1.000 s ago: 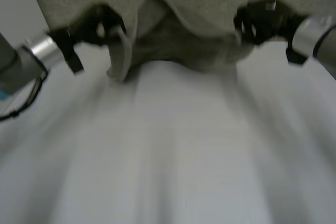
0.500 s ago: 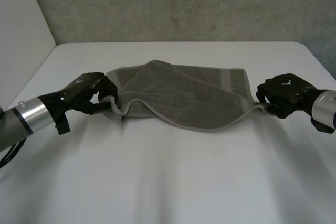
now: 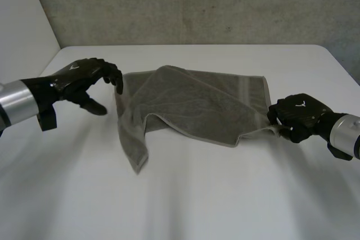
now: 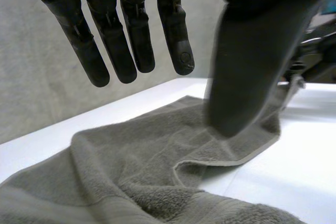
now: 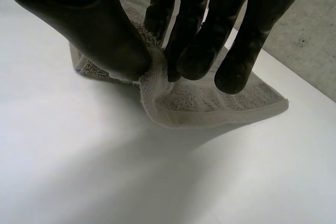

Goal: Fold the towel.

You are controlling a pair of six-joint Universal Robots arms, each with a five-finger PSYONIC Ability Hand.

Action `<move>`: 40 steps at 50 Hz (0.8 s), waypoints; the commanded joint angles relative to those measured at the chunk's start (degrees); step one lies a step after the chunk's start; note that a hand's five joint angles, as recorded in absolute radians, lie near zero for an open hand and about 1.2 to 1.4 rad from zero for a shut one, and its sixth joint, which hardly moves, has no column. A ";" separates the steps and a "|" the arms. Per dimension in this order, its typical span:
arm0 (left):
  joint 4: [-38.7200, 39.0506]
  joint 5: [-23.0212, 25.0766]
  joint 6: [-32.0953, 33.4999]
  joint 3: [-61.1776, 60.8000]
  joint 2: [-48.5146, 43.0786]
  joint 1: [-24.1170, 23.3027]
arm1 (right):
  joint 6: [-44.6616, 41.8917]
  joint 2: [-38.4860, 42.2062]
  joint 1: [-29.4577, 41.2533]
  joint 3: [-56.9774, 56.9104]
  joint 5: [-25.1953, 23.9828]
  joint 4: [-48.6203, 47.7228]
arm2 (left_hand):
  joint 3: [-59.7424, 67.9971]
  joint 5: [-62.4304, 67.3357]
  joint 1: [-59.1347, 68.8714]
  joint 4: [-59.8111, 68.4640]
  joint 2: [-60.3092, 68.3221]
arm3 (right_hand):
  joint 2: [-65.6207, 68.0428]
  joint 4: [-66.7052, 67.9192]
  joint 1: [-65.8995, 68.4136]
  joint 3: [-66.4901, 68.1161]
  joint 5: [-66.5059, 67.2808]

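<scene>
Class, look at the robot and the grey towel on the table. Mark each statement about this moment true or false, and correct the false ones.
1. The right hand pinches a corner of the towel. True.
2. The left hand grips the towel. False: its fingers are straight and hold nothing, above the towel's other end.
3. The towel lies flat and smooth. False: it is rumpled, with a flap trailing toward the robot.
4. The towel lies on a white table. True.
</scene>
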 commanded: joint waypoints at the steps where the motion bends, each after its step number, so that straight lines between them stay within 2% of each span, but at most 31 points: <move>1: -0.69 -20.56 -1.16 -1.94 0.18 -10.60 | 0.14 -0.22 0.36 2.10 0.37 -2.23 | -3.08 -1.39 -1.92 -3.07 -2.87 | 5.56 2.92 5.18 2.78 3.83; 2: 0.62 -25.40 -1.25 -3.35 0.09 -12.88 | 0.14 -0.22 0.36 2.37 0.46 -2.50 | -3.08 -1.40 -1.92 -3.07 -2.87 | 5.56 2.92 5.18 2.78 3.83; 3: 0.63 -25.45 -1.25 -3.36 0.09 -12.91 | 0.14 -0.22 0.36 2.37 0.46 -2.50 | -3.08 -1.40 -1.92 -3.07 -2.87 | 5.56 2.92 5.18 2.78 3.83; 4: 2.64 -29.89 -1.34 -5.02 0.00 -15.26 | 0.14 -0.31 0.36 2.55 0.46 -2.59 | -3.08 -1.40 -1.92 -3.07 -2.87 | 5.56 2.92 5.18 2.78 3.83; 5: 2.66 -29.93 -1.34 -5.03 0.00 -15.28 | 0.14 -0.31 0.44 2.72 0.46 -2.67 | -3.08 -1.40 -1.92 -3.07 -2.87 | 5.56 2.92 5.18 2.78 3.83; 7: 7.64 -37.89 -2.39 -8.88 0.00 -20.96 | 0.14 -0.48 0.44 2.98 0.46 -2.67 | -4.93 -3.24 -3.76 -4.92 -4.71 | 5.56 2.92 5.18 2.78 3.83; 8: 7.66 -37.93 -2.39 -8.90 0.00 -20.99 | 0.14 -0.48 0.44 2.99 0.46 -2.67 | -4.93 -3.25 -3.77 -4.92 -4.72 | 5.56 2.92 5.18 2.78 3.83; 10: 12.39 -44.75 -4.93 -11.96 -0.09 -26.16 | 0.23 -0.57 0.62 3.34 0.46 -2.85 | -5.27 -3.58 -4.10 -5.26 -5.05 | 5.56 2.92 5.18 2.78 3.83; 11: 12.41 -44.79 -4.94 -11.98 -0.09 -26.18 | 0.23 -0.57 0.62 3.34 0.46 -2.85 | -5.27 -3.58 -4.11 -5.26 -5.06 | 5.56 2.92 5.18 2.78 3.83; 13: 15.91 -50.03 -7.65 -14.08 -0.44 -30.03 | 0.14 -0.57 0.71 3.69 0.46 -3.11 | -5.10 -3.42 -3.94 -5.09 -4.89 | 5.56 2.92 5.18 2.78 3.83; 16: 17.60 -52.34 -8.55 -14.79 -0.88 -31.54 | 0.14 -0.57 0.71 3.87 0.55 -3.29 | -5.27 -3.58 -4.11 -5.26 -5.06 | 5.56 2.92 5.18 2.78 3.83; 18: 21.36 -56.80 -8.90 -15.66 -1.14 -33.99 | 0.14 -0.48 0.71 4.22 0.55 -3.64 | -5.27 -3.58 -4.11 -5.26 -5.06 | 5.56 2.92 5.18 2.78 3.83; 19: 21.38 -56.83 -8.90 -15.67 -1.14 -34.00 | 0.14 -0.48 0.71 4.22 0.55 -3.64 | -5.27 -3.58 -4.11 -5.26 -5.06 | 5.56 2.92 5.18 2.78 3.83; 21: 25.40 -60.50 -8.98 -16.37 -1.67 -35.14 | 0.14 -0.48 0.71 4.65 0.46 -3.73 | -4.94 -3.25 -3.77 -4.93 -4.72 | 5.56 2.92 5.18 2.78 3.83; 27: 29.63 -64.56 -9.34 -17.51 -4.21 -37.07 | 0.06 -0.57 0.53 4.83 0.46 -3.82 | -4.93 -3.25 -3.77 -4.92 -4.72 | 5.56 2.92 5.18 2.78 3.83; 40: 30.60 -66.14 -12.06 -18.13 -9.14 -39.45 | -0.03 -0.57 0.44 5.18 0.46 -4.34 | -5.10 -3.42 -3.94 -5.09 -4.89 | 5.56 2.92 5.18 2.78 3.83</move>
